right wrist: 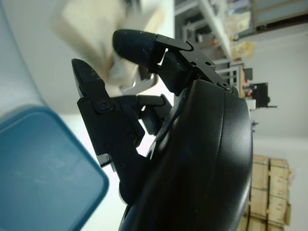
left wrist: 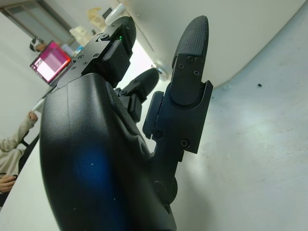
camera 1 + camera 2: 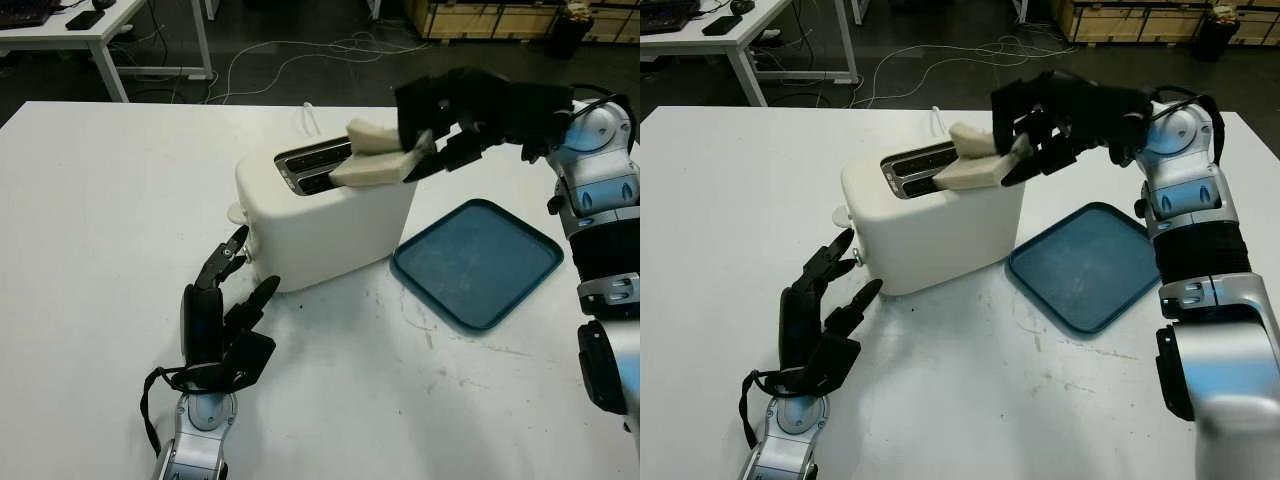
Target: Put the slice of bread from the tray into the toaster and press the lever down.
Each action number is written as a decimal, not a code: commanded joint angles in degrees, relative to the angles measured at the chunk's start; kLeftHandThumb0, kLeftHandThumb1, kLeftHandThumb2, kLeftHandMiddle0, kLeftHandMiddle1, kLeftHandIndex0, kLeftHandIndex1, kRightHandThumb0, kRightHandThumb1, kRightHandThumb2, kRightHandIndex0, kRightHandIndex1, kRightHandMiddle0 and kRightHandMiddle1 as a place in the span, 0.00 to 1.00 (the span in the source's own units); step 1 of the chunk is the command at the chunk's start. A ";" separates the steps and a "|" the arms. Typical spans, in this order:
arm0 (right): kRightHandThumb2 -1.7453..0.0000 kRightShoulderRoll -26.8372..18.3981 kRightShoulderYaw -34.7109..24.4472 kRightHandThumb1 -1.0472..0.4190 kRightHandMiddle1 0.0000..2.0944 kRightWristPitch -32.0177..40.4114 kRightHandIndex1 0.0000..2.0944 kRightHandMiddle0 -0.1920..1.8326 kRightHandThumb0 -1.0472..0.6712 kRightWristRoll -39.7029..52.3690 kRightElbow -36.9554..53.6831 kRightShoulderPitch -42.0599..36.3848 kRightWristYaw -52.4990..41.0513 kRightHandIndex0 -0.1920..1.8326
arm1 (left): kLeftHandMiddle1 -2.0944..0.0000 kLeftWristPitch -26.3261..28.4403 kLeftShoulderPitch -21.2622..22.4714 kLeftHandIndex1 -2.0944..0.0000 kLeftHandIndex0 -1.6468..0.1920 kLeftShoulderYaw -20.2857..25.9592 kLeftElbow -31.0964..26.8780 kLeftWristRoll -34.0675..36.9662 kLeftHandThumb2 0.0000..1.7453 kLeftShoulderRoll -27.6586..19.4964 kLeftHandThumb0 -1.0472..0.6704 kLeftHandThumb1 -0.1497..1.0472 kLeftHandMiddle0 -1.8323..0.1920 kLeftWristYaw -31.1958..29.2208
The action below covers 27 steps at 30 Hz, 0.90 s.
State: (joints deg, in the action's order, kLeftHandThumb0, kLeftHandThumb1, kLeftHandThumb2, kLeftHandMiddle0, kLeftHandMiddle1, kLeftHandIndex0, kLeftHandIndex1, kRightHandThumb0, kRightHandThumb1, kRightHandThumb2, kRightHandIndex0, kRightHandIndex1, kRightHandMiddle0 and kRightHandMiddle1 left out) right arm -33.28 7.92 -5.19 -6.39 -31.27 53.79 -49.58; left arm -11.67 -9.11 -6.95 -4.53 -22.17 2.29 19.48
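Gripping bread (image 3: 375, 160) over toaster (image 3: 325, 215): right hand (image 3: 440, 120) | left hand (image 3: 225, 320) open above scuffed white table (image 3: 100, 250) | cables on dark floor (image 3: 300, 55)

Bread slice (image 3: 375, 165) far end hidden behind right hand (image 3: 440, 125), toaster (image 3: 320, 225) lever side masked by left hand (image 3: 225, 320) fingertips, tray (image 1: 33, 168) cut off by frame edge in right wrist view

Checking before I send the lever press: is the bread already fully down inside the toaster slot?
No: the slice of bread lies tilted across the top of the toaster, gripped by the right hand, not sunk in a slot.
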 commanded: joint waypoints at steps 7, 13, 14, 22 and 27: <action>1.00 0.06 1.25 0.25 0.11 -1.29 0.46 0.45 0.50 -1.60 0.72 0.48 0.08 0.32 | 0.63 -1.34 0.07 1.00 0.60 0.14 0.12 -0.21 0.10 -0.12 0.28 0.89 0.73 0.67; 1.00 -0.03 1.29 0.24 0.10 -3.50 0.52 0.46 0.49 -1.97 0.23 -0.14 0.79 0.28 | 0.63 -0.85 -0.04 1.00 0.60 0.08 -0.21 -0.44 0.10 -0.16 0.28 0.89 0.73 0.63; 1.00 0.00 1.24 0.24 0.10 -3.79 0.53 0.46 0.49 -2.00 0.22 -0.25 0.98 0.27 | 0.63 -0.78 -0.10 1.00 0.60 0.06 -0.29 -0.44 0.10 -0.10 0.28 0.89 0.73 0.64; 1.00 0.08 0.76 0.24 0.12 -7.02 0.57 0.49 0.47 -2.89 0.42 -1.11 4.44 0.25 | 0.63 -1.35 -0.14 1.00 0.60 0.14 -0.01 -0.41 0.10 -0.48 0.28 0.89 0.74 0.63; 1.00 0.00 -0.39 0.27 0.13 -11.46 0.58 0.52 0.46 -4.81 2.24 -3.26 12.55 0.29 | 0.63 -0.23 -0.52 1.00 0.60 0.03 -0.78 -0.58 0.10 -0.27 0.27 0.89 0.73 0.44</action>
State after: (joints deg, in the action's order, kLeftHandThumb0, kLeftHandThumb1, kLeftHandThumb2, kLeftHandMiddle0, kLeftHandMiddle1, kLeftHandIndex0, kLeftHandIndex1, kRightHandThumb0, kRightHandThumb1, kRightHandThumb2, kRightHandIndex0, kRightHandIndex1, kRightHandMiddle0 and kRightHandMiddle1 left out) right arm -33.43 8.33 -14.24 -10.46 -30.24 51.62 -39.33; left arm -11.87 -9.25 -6.93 -4.59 -22.24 2.13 19.71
